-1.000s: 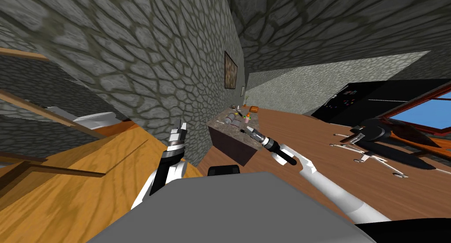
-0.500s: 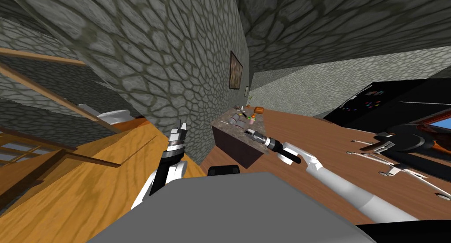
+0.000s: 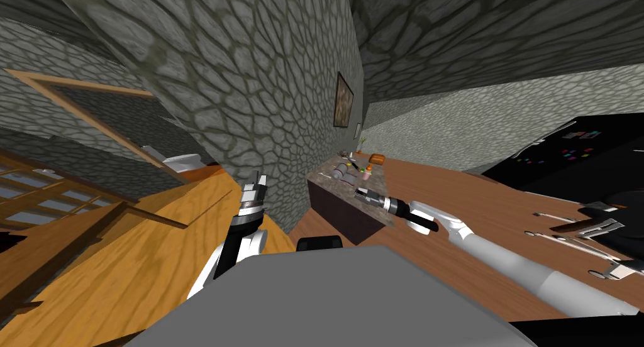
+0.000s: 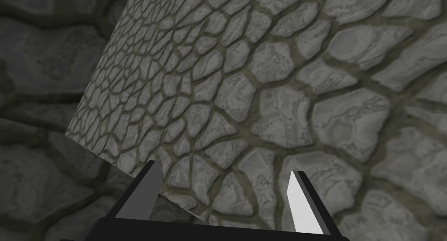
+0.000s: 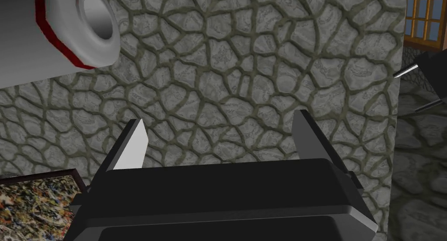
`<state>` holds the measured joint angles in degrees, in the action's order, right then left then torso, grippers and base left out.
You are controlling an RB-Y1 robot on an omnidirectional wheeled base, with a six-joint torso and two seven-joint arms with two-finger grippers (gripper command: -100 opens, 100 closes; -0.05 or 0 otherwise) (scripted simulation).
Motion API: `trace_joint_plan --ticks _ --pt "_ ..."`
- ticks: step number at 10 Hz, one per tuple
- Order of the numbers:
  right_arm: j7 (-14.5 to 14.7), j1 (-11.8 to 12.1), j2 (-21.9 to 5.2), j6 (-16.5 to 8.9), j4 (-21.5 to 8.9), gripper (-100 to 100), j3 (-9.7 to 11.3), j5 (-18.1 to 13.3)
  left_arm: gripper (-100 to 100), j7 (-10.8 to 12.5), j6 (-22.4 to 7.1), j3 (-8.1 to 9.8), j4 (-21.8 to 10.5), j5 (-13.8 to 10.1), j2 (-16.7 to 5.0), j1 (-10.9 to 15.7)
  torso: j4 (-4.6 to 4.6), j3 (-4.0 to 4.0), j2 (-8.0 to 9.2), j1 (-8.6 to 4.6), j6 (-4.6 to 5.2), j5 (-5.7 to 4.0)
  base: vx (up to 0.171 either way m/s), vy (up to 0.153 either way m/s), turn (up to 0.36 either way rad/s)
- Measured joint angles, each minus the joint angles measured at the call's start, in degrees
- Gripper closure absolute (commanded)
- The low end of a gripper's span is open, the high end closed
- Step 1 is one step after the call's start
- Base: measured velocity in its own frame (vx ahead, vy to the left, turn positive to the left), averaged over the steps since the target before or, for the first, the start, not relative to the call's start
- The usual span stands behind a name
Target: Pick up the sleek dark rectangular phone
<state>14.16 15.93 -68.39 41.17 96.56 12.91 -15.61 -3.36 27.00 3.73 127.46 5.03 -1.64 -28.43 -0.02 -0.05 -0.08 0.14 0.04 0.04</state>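
Note:
A low dark cabinet with a speckled stone top (image 3: pixel 327 181) stands against the stone wall. Several small things lie on it, among them a white cylinder with a red band (image 3: pixel 340 171) (image 5: pixel 56 29) and an orange object (image 3: pixel 377 159). I cannot make out a dark phone among them. My right gripper (image 3: pixel 359 193) (image 5: pixel 220 118) hovers over the near end of the top, open and empty, and points at the wall. Beside the wall's corner my left gripper (image 3: pixel 258 178) (image 4: pixel 223 167) is raised, open, with nothing between its fingers.
A framed picture (image 3: pixel 343 100) hangs on the wall above the cabinet. A doorway with a wooden frame (image 3: pixel 82 110) lies to the left. At the right stand a dark appliance with coloured marks (image 3: pixel 578 151) and a chair's metal legs (image 3: pixel 566 239). Brown floor stretches between them and the cabinet.
My view has swung, so the cabinet and the wall have shifted right. The right arm has levelled out and sunk a little over the cabinet's near end. The left arm holds still.

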Motion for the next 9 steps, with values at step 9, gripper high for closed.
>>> trace_joint_plan --ticks 9 --pt "-1.0 0.06 -13.19 0.83 -8.85 -100 5.39 -5.15 0 0.0 0.0 0.0 0.0 0.0 0.0 0.0 -0.01 -0.02 -0.04 -0.08 -0.02 -0.02 0.047 0.031 0.135"
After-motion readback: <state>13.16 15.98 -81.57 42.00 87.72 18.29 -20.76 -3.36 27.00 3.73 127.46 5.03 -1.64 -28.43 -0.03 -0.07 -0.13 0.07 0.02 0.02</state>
